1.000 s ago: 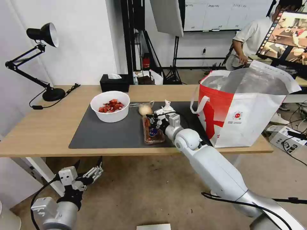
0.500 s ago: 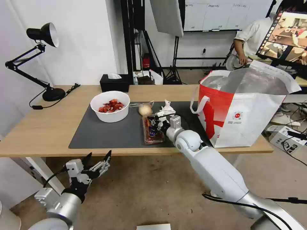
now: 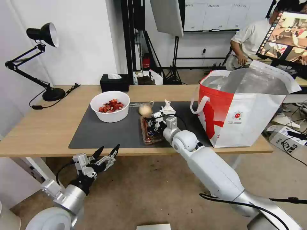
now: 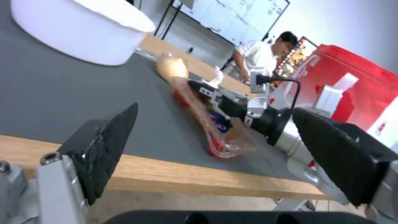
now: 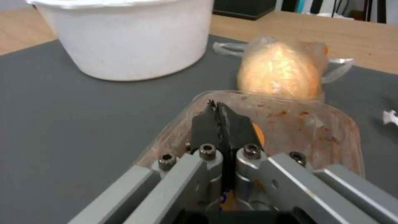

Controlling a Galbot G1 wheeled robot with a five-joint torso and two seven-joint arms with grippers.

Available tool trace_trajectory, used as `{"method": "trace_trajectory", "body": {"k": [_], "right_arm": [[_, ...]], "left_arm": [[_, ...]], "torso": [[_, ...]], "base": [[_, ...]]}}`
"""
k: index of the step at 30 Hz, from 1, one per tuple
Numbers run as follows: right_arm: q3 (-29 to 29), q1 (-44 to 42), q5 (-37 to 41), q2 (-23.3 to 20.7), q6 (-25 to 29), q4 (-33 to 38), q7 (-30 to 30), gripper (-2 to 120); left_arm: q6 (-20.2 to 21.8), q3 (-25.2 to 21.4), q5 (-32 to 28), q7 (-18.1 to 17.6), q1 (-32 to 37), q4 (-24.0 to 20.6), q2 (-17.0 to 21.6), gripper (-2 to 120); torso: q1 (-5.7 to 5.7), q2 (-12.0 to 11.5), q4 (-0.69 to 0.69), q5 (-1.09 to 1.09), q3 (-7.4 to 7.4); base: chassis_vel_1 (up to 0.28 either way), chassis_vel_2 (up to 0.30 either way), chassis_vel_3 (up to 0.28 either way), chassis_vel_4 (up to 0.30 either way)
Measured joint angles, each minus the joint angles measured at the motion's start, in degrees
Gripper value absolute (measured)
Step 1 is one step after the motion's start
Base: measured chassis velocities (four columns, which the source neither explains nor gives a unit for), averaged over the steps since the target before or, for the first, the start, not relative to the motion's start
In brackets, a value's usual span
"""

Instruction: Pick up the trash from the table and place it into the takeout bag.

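Observation:
On the dark mat (image 3: 105, 134) of the table (image 3: 41, 127), my right gripper (image 3: 153, 123) (image 5: 217, 112) is shut on the edge of the clear clamshell tray (image 3: 147, 131) (image 4: 209, 124) (image 5: 303, 124), which tilts up on its side. Just beyond it lies the clear bag with a yellowish lump (image 3: 145, 109) (image 5: 282, 70). A crumpled white tissue (image 3: 167, 107) sits to its right. The white bowl of red scraps (image 3: 110, 107) (image 4: 79, 28) stands to the left. The takeout bag (image 3: 246, 111) gapes open at the right. My left gripper (image 3: 109, 147) (image 4: 213, 110) hangs open at the table's front edge, higher than the table top.
A black desk lamp (image 3: 48, 64) stands at the table's far left, and a black tissue box (image 3: 114, 83) sits at its back edge. The takeout bag's white handle (image 3: 200, 103) hangs toward the tray. A person sits behind the bag.
My left arm has risen and swung right toward the table's front edge. The right gripper has shifted slightly left with the tray, which now tilts more.

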Motion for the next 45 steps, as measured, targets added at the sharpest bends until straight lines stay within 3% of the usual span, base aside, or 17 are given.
{"method": "trace_trajectory", "body": {"k": [21, 24, 28, 45], "right_arm": [[-0.93, 1.58, 0.03, -2.62, -0.5, 1.92, -1.87, 0], [-1.06, 3.28, -0.9, -4.15, -0.28, -0.72, -8.58, 0], [-1.03, 4.15, -1.38, -5.02, 0.29, -2.02, -11.51, 0], [-1.34, 5.47, -1.34, -5.44, 0.36, -3.3, -12.77, 0]], "left_arm": [[-0.06, 3.58, -5.31, 0.7, -6.12, 3.54, 3.97, 100], [2.04, 7.4, -10.4, -1.01, -10.93, 6.65, 6.07, 100], [4.15, 9.25, -17.3, -2.94, -16.31, 9.44, 6.98, 100], [7.18, 14.88, -22.79, -3.07, -24.89, 14.26, 8.73, 100]], "torso": [[0.0, 0.0, 0.0, 0.01, 0.0], [0.0, 0.0, 0.0, 0.0, 0.0], [0.0, 0.0, -0.01, 0.01, 0.0], [0.0, 0.0, -0.01, 0.0, 0.0]], "base": [[0.0, 0.0, 0.0, 0.0], [0.0, 0.0, 0.0, 0.0], [0.0, 0.0, 0.0, 0.0], [0.0, 0.0, 0.0, 0.0]]}}
